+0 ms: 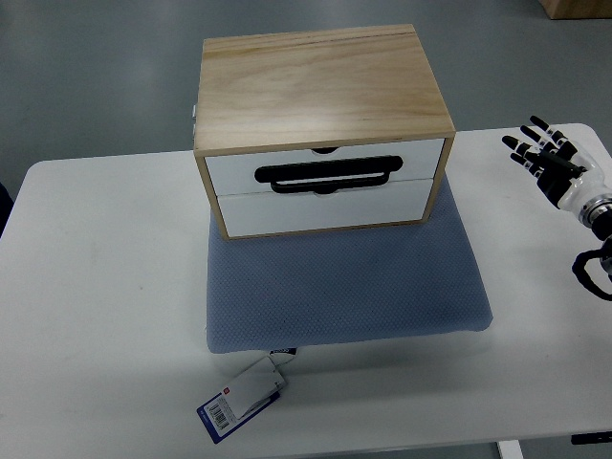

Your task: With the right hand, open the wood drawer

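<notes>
Resting on a blue-grey quilted fabric mat (pixel 349 287), the light wooden two-drawer box (pixel 323 129) occupies the far middle of the white rectangular table (pixel 96 287). Its two white drawer fronts face the camera, one above the other. Upper white drawer front (pixel 325 172): carries a long black loop handle (pixel 325 177) across its middle and a small dark notch at its top edge. Lower white drawer front (pixel 320 207): plain, with a similar notch at its top edge. Both fronts sit flush with the wooden frame, so the drawers appear closed. The mat extends well toward the near edge of the table beyond the box; a white and blue barcode tag (pixel 241 400) hangs from its near left corner and lies on the tabletop. Right hand (pixel 552 163): black and white, entering from the right edge, held above the far right corner of the table, well apart from the box. Its fingers (pixel 532 145) are spread and extended, pointing up and to the left in the picture, and hold nothing.
</notes>
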You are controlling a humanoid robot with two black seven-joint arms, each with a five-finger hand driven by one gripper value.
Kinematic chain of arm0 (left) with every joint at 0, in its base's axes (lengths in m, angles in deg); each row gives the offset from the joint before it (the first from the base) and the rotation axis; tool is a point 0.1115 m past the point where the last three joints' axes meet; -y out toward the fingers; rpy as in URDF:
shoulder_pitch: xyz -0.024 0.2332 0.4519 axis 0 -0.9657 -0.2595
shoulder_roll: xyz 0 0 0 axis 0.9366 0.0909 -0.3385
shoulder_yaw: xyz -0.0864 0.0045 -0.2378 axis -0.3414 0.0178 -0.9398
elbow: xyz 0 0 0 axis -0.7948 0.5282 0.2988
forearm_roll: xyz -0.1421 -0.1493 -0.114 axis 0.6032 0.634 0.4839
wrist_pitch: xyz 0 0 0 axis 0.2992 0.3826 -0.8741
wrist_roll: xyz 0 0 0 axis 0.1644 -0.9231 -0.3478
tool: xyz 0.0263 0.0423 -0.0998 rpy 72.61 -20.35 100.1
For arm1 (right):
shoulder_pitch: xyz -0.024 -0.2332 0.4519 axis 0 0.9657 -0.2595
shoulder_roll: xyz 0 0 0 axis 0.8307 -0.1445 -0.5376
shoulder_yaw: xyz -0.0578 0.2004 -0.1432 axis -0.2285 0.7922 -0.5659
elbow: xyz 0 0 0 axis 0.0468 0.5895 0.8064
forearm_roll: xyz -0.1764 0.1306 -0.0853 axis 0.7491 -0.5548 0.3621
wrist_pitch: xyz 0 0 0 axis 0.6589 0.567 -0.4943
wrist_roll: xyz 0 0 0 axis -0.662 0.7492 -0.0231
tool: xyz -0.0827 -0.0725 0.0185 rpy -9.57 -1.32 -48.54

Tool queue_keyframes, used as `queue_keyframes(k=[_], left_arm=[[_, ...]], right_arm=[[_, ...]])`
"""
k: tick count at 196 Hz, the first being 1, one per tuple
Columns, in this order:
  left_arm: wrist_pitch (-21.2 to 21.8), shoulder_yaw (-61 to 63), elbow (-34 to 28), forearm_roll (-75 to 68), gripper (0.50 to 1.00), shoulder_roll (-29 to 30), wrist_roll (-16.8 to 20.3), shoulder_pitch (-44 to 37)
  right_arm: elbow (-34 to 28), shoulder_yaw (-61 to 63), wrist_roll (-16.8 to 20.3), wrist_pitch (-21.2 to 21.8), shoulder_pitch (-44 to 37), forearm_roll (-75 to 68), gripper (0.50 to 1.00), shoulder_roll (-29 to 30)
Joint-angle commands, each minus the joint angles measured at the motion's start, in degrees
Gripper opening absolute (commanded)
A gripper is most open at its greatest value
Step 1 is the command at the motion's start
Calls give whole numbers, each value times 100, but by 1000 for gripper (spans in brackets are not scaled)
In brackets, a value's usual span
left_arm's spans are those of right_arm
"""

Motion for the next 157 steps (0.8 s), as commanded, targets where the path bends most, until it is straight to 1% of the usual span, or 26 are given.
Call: queue_keyframes(k=[1, 126, 153, 154, 157], left_arm=[[6, 0, 9, 0, 1000, 0, 0, 0], [59, -9, -17, 9, 1000, 0, 0, 17], [59, -9, -17, 9, 1000, 0, 0, 17], [59, -9, -17, 9, 1000, 0, 0, 26], [59, -9, -17, 9, 1000, 0, 0, 17]], right_arm=[[0, 0, 0, 0, 1, 0, 930, 0], [0, 0, 0, 0, -8, 0, 930, -9], [0, 0, 0, 70, -8, 0, 930, -44], [0, 0, 0, 131, -8, 0, 930, -44], [0, 0, 0, 141, -8, 0, 930, -53]])
